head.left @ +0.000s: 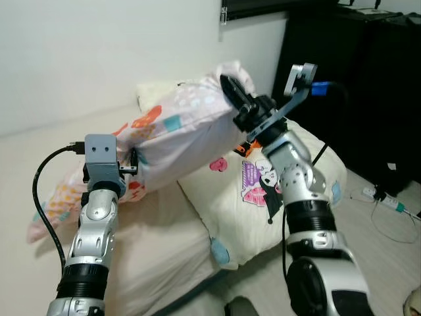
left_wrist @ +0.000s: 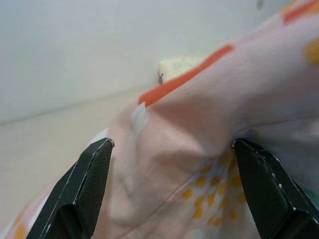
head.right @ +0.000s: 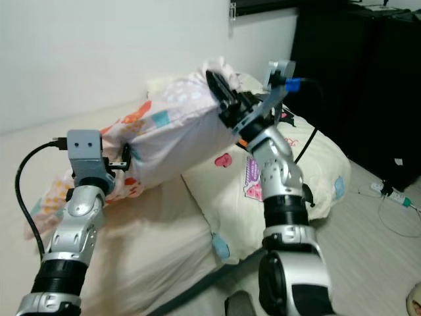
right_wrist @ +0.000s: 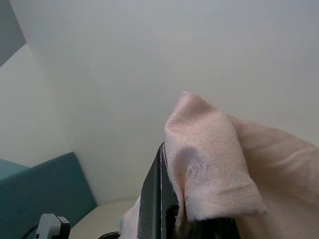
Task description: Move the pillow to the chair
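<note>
The left gripper (head.left: pixel 135 164) and right gripper (head.left: pixel 231 92) are clamping opposite ends of the pink patterned pillow (head.left: pixel 177 131), which is hanging between their jaws above the bed (head.left: pixel 158 237).

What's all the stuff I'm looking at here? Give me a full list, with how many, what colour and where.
pillow: one, pale pink with orange, blue and white patches, lifted above the bed between both tools.
second pillow: one, cream with cartoon prints, lying on the bed under the raised one.
bed: one, beige sheet, along the white wall.
cabinet: one, black, on the right.
power strip: one, white, on the floor by the cabinet.
left tool: black fingers around the pillow's lower end.
right tool: black fingers pinching the pillow's upper end.
</note>
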### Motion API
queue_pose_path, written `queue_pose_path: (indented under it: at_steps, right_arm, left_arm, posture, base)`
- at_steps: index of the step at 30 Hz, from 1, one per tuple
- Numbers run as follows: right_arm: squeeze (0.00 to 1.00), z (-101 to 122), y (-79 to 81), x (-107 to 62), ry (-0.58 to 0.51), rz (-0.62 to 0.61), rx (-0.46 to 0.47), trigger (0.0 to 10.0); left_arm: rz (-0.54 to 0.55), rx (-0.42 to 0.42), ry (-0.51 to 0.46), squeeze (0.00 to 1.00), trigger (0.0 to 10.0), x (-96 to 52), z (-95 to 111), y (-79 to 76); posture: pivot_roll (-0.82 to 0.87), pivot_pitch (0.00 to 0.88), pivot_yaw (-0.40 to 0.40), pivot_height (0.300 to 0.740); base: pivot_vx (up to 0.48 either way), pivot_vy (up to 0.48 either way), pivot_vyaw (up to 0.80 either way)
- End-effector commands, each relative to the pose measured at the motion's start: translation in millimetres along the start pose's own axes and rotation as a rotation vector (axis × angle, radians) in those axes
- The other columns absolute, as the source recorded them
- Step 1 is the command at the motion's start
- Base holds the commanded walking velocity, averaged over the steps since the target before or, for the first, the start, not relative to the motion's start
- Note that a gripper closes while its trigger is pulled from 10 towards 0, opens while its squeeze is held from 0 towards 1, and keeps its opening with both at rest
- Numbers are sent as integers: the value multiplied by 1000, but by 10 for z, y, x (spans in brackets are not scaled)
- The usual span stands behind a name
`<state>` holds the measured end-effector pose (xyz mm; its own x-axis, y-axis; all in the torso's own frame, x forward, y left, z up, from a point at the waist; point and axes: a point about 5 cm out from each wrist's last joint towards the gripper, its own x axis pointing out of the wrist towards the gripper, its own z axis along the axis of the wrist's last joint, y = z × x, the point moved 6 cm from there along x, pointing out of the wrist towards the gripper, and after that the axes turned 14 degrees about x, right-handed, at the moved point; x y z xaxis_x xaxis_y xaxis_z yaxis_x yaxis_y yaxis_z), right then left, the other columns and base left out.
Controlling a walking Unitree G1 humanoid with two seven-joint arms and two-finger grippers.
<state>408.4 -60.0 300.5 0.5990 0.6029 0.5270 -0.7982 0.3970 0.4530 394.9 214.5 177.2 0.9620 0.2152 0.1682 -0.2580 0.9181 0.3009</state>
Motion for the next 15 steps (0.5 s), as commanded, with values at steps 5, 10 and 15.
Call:
queue_pose_path:
  at_steps: [5, 10, 15]
  right_arm:
    - [0, 61, 208, 101, -12, 69, -30, 0]
    - [0, -13, 236, 98, 5, 70, -13, 0]
    - [0, -101, 247, 101, 24, 68, 3, 0]
  left_arm:
    - [-25, 35, 51, 0, 10000, -107, -226, -51]
    - [-24, 34, 62, 0, 10000, -147, -281, -53]
    - [-21, 32, 62, 0, 10000, -152, -282, -57]
  posture:
    - [-198, 0, 27, 696]
    - [-191, 0, 16, 721]
    - [-188, 0, 13, 736]
  base:
    - [0, 0, 0]
    - [0, 0, 0]
    - [0, 0, 0]
